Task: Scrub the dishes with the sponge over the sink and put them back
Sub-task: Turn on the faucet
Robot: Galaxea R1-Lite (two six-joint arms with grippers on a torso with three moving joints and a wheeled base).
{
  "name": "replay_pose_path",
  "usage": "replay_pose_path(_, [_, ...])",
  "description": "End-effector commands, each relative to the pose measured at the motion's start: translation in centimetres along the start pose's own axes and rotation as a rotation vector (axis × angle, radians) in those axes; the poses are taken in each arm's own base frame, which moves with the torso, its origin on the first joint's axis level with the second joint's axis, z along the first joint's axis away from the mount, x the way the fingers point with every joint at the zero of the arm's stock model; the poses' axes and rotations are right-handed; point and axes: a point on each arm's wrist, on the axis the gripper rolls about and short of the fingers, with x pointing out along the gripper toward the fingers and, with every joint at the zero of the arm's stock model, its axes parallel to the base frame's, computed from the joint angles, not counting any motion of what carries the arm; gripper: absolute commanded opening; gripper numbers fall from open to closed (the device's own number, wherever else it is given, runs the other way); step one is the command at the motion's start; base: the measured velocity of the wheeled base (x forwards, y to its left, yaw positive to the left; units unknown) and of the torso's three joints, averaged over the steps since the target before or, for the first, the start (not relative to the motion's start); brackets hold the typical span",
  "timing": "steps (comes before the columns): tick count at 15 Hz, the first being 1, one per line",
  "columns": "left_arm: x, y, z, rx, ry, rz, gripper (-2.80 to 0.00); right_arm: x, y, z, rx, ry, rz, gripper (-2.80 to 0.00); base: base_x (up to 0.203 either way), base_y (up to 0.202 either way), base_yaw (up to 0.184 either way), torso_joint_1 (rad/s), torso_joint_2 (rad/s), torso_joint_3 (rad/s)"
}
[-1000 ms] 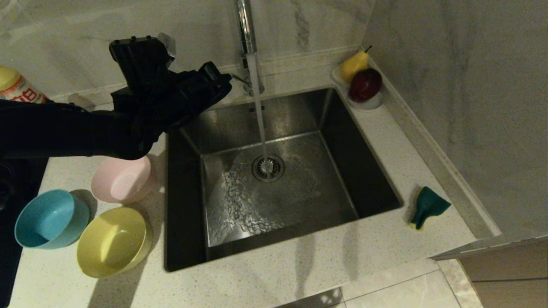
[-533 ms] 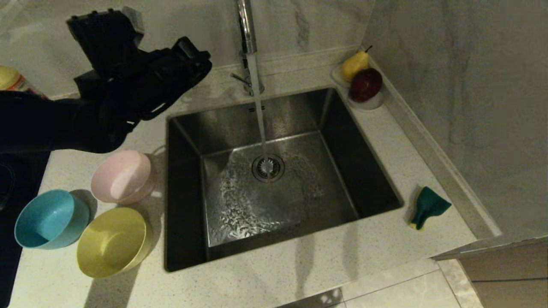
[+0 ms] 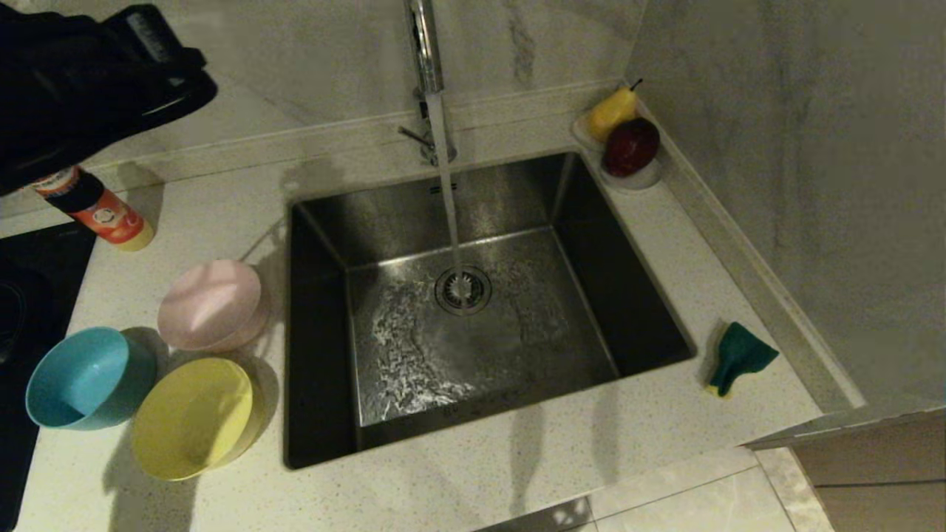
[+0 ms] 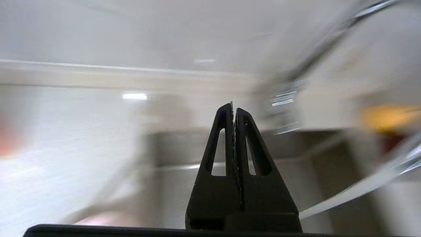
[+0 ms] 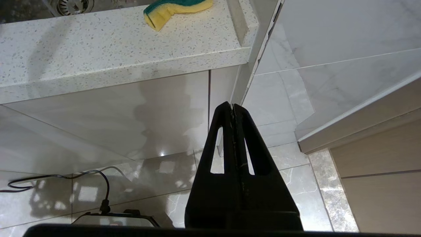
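Note:
Three bowls stand on the counter left of the sink [image 3: 318, 310]: pink [image 3: 211, 304], blue [image 3: 87, 378] and yellow [image 3: 194, 417]. The sponge [image 3: 739, 357], green side up and curled, lies on the counter right of the sink; the right wrist view shows the sponge [image 5: 176, 10] on the counter edge. My left gripper [image 3: 203, 85] hangs high at the back left, well above the bowls, and in its own view the left gripper [image 4: 234, 108] is shut and empty. My right gripper [image 5: 232, 106] is parked below the counter front, shut and empty.
Water runs from the tap [image 3: 425, 59] onto the drain [image 3: 463, 290]. A white dish with a pear and a red apple [image 3: 628, 148] sits at the back right corner. A bottle [image 3: 96, 210] stands at the back left, beside a black hob [image 3: 29, 281].
My left arm has drawn back from near the tap, up and to the left, uncovering the bottle. The bowls and sponge have not moved. Water keeps running.

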Motion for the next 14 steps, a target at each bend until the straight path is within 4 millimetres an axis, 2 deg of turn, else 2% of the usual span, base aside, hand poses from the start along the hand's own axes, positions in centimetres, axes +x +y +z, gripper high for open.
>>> replay_pose_path(1, [-6.2,1.6,2.5,0.072,-0.051,0.101,-2.8,0.0,0.0,0.0,0.0,0.0,0.0,-2.8,0.0,0.0,0.0,0.0,0.0,0.0])
replay_pose_path(4, [-11.4,3.1,3.6,0.174,-0.054,0.21,-2.8,0.0,0.0,0.0,0.0,0.0,0.0,-2.8,0.0,0.0,0.0,0.0,0.0,0.0])
replay_pose_path(8, [-19.5,5.1,4.8,0.284,-0.126,0.282,-2.8,0.0,0.0,0.0,0.0,0.0,0.0,-2.8,0.0,0.0,0.0,0.0,0.0,0.0])
replay_pose_path(10, [-22.9,6.1,3.5,0.289,-0.148,0.297,-2.8,0.0,0.0,0.0,0.0,0.0,0.0,-2.8,0.0,0.0,0.0,0.0,0.0,0.0])
replay_pose_path(11, [-24.1,6.7,2.1,0.297,-0.133,0.321,-2.8,0.0,0.0,0.0,0.0,0.0,0.0,-2.8,0.0,0.0,0.0,0.0,0.0,0.0])
replay_pose_path(14, [-27.0,8.1,-1.7,0.319,-0.092,0.434,-2.8,0.0,0.0,0.0,0.0,0.0,0.001,-2.8,0.0,0.0,0.0,0.0,0.0,0.0])
